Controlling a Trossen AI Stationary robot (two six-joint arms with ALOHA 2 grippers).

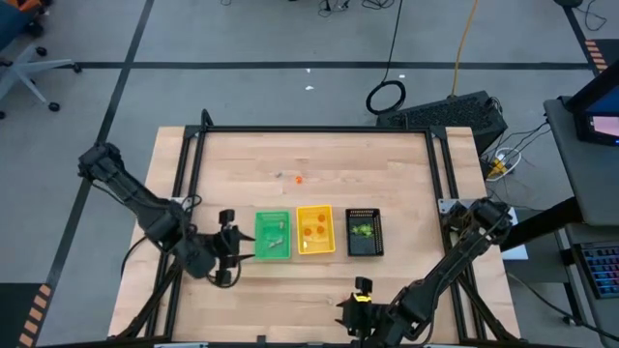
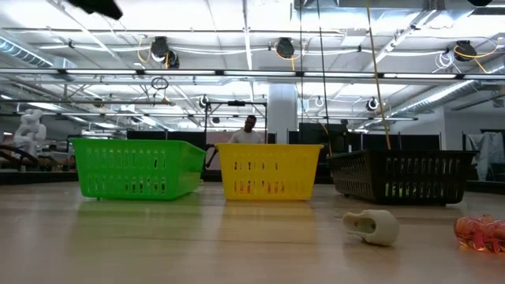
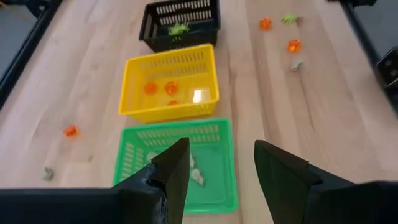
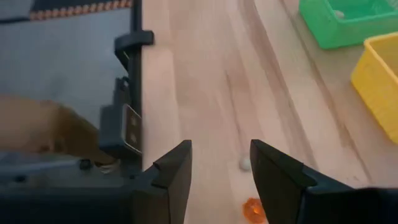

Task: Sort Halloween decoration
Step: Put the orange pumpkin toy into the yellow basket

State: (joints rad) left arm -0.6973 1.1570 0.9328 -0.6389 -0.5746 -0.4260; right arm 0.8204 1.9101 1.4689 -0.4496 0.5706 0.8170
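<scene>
- High view: no words or labels can be read anywhere. On the table three trays stand in a row: green tray, yellow tray, black tray. The left gripper is just beside the green tray, fingers apart, holding nothing. The right gripper is near the table's front edge, and its fingers are too small to make out here. One orange trinket lies near a small grey one, well apart from the trays. The bits inside the trays are tiny but can be told apart by colour.
- Low view: a pale trinket lies on the wood, and an orange one is cut off at the edge. A person stands far behind the trays.
- Left wrist view: orange bits lie in the yellow tray, green in the black, pale in the green. More lie loose on the table.
- Right wrist view: the fingers are apart and empty, and an orange piece lies between them, partly hidden.
</scene>
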